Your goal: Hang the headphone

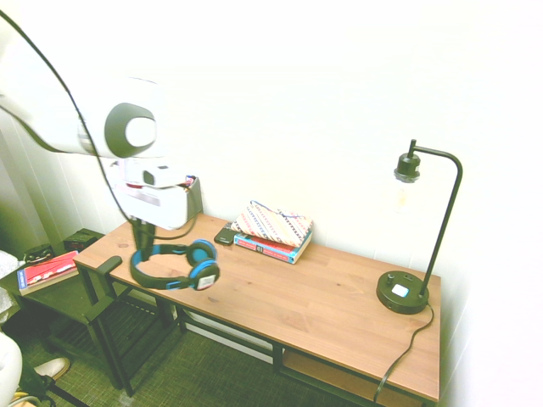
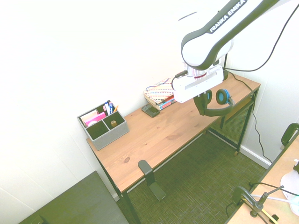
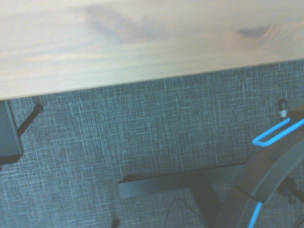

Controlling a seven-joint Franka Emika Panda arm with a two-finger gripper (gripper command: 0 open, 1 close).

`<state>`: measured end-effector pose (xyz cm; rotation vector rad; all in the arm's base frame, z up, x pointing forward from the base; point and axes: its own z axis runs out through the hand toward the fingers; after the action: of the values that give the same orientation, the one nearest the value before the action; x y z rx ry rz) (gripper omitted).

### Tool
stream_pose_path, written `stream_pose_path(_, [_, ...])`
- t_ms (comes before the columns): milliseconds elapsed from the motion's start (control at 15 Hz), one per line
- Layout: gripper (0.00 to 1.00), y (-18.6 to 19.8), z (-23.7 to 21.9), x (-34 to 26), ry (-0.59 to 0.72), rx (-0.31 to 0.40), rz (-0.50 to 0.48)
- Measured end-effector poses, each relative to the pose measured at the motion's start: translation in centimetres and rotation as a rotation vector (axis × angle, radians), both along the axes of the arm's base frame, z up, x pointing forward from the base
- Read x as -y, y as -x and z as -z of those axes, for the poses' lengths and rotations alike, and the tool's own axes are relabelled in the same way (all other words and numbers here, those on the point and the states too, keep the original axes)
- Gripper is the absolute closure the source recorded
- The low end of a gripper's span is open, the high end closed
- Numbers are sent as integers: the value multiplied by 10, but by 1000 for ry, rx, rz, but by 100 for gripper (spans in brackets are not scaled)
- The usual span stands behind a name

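Carrying: headphone (image 1: pixel 174 281) being gripped by closed tool (image 1: pixel 144 254) above bench (image 1: pixel 339 298) | next, likely: alignment with hook (image 2: pixel 148 173) being needed

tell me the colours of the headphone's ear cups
Black ear cups with bright blue rims, best seen in the first exterior view.

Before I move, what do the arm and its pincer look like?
The arm is glossy white with dark grey joint trim and "FRANKA EMIKA" lettered on a dark stripe; a black cable loops beside it. The pincer has dark fingers below a boxy white body.
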<state>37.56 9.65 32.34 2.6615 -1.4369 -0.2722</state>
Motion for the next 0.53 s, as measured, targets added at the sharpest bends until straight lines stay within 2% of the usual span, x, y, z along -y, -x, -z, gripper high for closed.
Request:
stream_pose_path(267, [100,67,19,-111,-74,49,69])
stream_pose_path(533, [100,103,56,-183,-142,142,109])
